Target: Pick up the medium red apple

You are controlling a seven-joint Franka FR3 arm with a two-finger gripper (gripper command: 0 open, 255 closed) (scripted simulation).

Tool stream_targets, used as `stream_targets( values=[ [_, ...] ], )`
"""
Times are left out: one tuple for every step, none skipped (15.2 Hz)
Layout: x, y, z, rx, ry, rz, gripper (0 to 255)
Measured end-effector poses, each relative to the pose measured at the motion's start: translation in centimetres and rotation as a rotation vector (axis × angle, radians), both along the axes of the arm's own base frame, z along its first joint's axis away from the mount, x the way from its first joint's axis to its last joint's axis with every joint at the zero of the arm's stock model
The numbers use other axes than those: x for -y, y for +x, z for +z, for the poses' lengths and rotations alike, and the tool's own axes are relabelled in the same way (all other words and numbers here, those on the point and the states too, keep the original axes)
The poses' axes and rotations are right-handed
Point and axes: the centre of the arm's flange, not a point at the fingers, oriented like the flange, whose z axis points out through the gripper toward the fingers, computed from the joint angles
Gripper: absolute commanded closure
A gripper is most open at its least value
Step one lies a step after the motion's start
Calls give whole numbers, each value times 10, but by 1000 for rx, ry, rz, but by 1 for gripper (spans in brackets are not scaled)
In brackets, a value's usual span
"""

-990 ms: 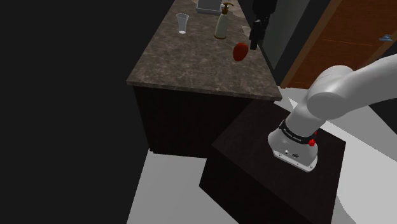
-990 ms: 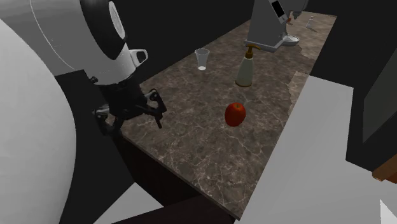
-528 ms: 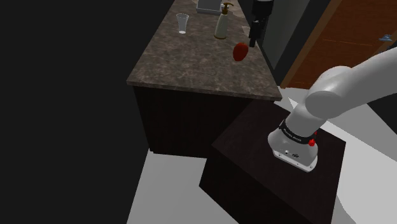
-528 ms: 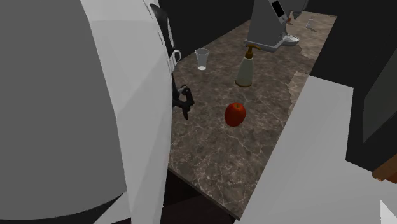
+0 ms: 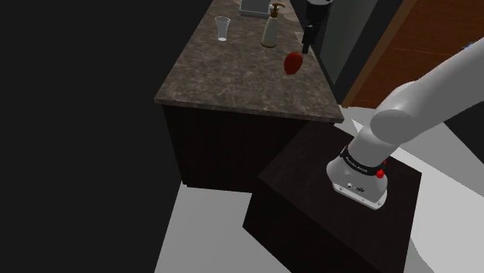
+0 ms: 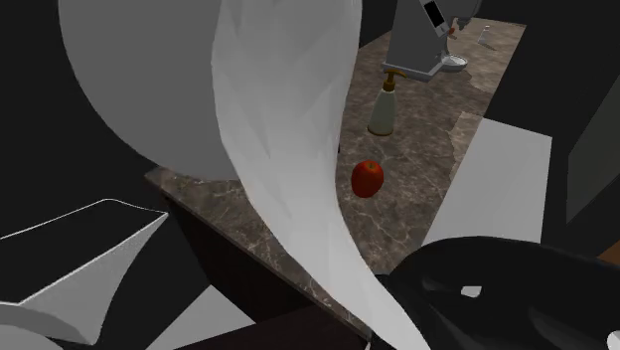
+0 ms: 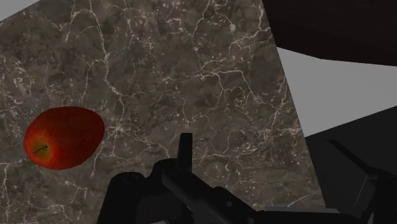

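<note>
The red apple [image 5: 292,63] stands upright on the dark marbled countertop [image 5: 233,77], close to the edge at the shoulder view's right, with a pump soap bottle [image 5: 270,29] standing farther back. The black gripper [image 5: 307,40] hangs above and just beyond the apple, fingers apart and clasping nothing. I'd call this the approach. Next the hand must centre over the apple, then descend and close.

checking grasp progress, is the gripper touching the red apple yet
Apart. In the wrist view, bare countertop shows between the gripper and the apple, which lies off to its side.
</note>
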Motion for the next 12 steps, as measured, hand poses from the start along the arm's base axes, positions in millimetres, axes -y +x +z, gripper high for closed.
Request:
stream_targets(
  values=[
    [12,5,-3,4,2,2,0],
    [24,10,-4,8,4,3,0],
    [35,17,-8,12,6,4,0],
    [48,22,-12,16,8,5,0],
    [59,28,-17,20,10,6,0],
    [69,32,-19,24,12,8,0],
    [80,36,-21,28,14,9,0],
    [95,42,-25,32,16,10,0],
    [104,47,-29,36,18,11,0],
    [116,55,-36,40,19,12,0],
    [125,58,-38,43,22,14,0],
    [138,62,-39,47,24,15,0]
  ],
)
